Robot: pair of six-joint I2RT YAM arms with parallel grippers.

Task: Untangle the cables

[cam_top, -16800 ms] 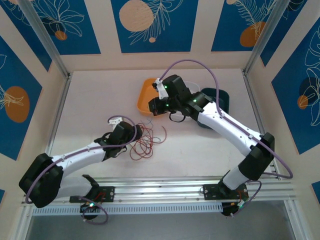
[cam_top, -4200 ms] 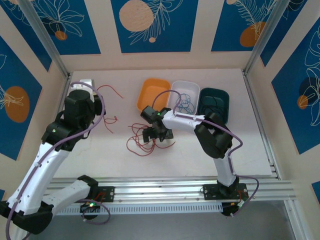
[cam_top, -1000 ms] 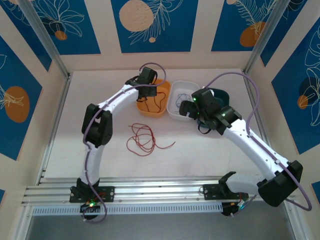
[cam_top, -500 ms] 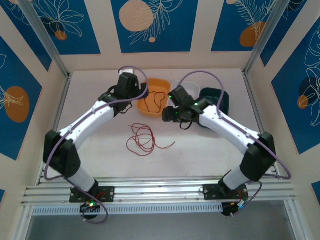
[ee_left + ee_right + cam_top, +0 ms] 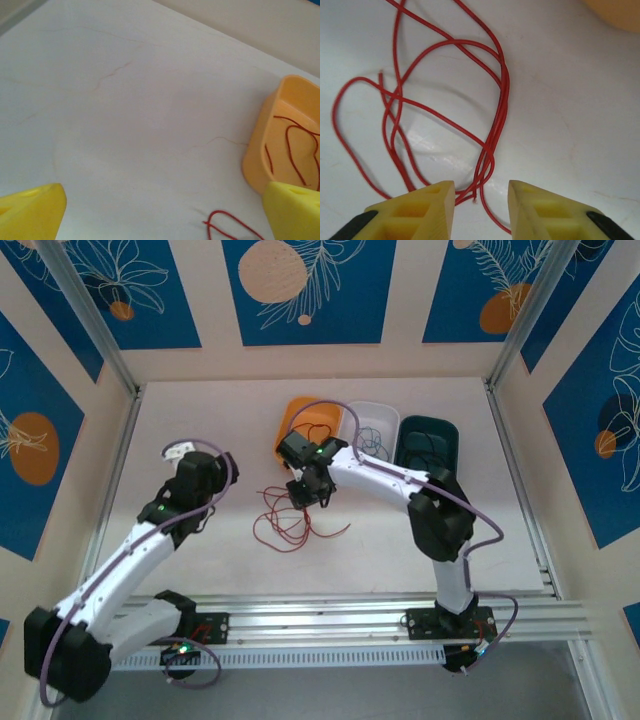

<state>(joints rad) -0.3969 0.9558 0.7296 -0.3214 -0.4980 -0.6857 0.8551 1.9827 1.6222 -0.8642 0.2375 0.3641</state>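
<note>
Red cables [image 5: 505, 95] are found looped on the table [image 5: 180, 420], just near of the orange tray [image 5: 257, 150] (a red length lies inside). The right gripper [image 5: 481, 192] is positioned astride several strands, jaws part-open, nothing clamped, presumably for a pick. The left gripper [image 5: 165, 200] is held wide, empty, well left

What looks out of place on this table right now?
A loose snarl of red cables lies on the bare table near the orange bin, strands crossing over each other, while another red strand sits inside that bin. The right gripper hovers over the snarl, jaws apart.
</note>
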